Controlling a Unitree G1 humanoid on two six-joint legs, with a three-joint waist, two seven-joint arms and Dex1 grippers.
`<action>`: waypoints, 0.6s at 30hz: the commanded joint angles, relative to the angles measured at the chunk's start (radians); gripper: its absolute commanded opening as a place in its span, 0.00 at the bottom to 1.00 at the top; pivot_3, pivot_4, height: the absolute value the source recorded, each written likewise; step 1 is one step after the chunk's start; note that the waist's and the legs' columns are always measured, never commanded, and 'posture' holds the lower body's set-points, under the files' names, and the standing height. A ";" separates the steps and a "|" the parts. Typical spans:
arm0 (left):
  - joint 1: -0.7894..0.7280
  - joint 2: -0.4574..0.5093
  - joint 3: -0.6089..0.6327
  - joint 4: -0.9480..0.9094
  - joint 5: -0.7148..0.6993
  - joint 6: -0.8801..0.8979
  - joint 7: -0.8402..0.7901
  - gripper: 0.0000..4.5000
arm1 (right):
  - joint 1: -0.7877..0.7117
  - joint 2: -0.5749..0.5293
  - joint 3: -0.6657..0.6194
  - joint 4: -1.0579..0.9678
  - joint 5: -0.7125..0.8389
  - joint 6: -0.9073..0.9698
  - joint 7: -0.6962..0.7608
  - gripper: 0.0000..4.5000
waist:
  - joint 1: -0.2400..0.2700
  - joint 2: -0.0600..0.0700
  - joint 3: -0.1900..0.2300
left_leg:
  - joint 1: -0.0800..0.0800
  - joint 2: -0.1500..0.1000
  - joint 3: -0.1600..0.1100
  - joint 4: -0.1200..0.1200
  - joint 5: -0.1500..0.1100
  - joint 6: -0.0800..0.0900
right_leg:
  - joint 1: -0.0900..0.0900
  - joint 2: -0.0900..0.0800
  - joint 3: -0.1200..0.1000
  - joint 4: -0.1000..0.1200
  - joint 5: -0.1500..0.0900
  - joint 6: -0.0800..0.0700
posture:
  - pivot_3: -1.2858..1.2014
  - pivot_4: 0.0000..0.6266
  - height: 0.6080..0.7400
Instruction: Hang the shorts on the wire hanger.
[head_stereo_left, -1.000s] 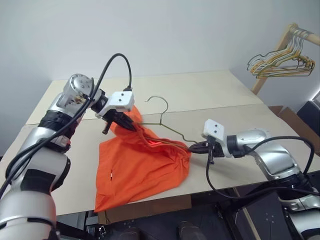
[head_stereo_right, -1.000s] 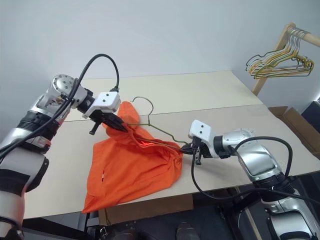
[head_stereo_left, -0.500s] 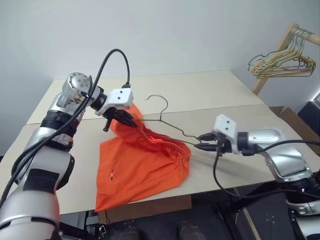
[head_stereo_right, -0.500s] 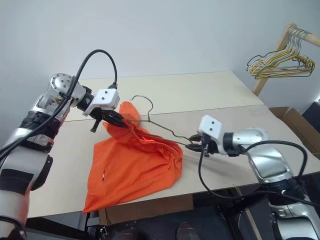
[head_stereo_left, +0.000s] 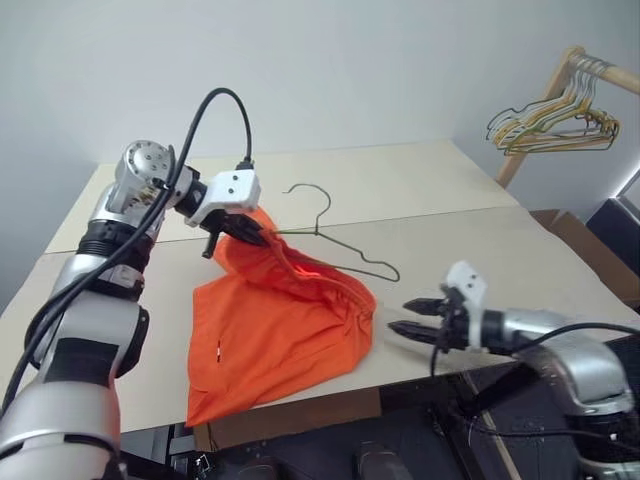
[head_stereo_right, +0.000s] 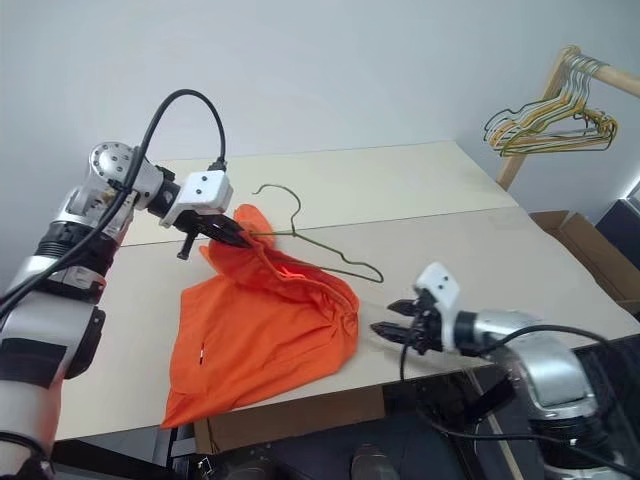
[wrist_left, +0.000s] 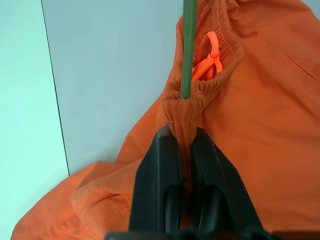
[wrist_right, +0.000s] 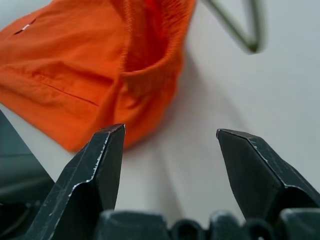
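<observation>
Shorts (head_stereo_left: 285, 325) were draped over the front part of the table (head_stereo_left: 450, 190), one waistband corner pinched tight and lifted by the left gripper (head_stereo_left: 252, 236). Wire hanger (head_stereo_left: 335, 245) was poking out of that bunched waistband, hook up in the air. Right gripper (head_stereo_left: 400, 317) was hanging just inside the table's front edge, near the shorts, fingers spread and holding nothing.

Pale beige flat surface (head_stereo_left: 440, 180), seam running across its middle. Bright orange fabric shorts (head_stereo_left: 270, 340) lie partly on it near the front edge, one corner raised.
</observation>
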 joint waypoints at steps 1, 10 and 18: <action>-0.011 -0.001 0.045 0.001 0.002 -0.013 0.021 0.00 | 0.008 0.049 0.013 -0.038 -0.009 -0.021 -0.071 0.76 | -0.001 0.000 0.000 | 0.000 0.000 0.000 0.000 0.000 0.000 | 0.000 0.000 0.000 0.000 0.000 0.000 | 0.46 0.00 1.00; -0.011 -0.009 0.062 0.005 0.010 -0.016 0.017 0.00 | -0.026 0.139 0.038 0.021 0.045 0.010 -0.086 0.63 | -0.007 0.000 0.000 | -0.001 -0.001 -0.006 0.001 0.000 0.000 | 0.000 -0.001 0.000 -0.001 0.001 0.002 | 0.47 0.00 1.00; -0.002 0.009 0.074 -0.014 0.006 -0.035 0.003 0.00 | -0.066 0.192 0.019 0.092 0.059 0.077 -0.157 0.01 | -0.009 0.000 0.000 | -0.001 -0.001 -0.008 0.001 0.000 0.000 | 0.000 -0.001 0.000 -0.001 0.001 0.002 | 0.47 0.00 1.00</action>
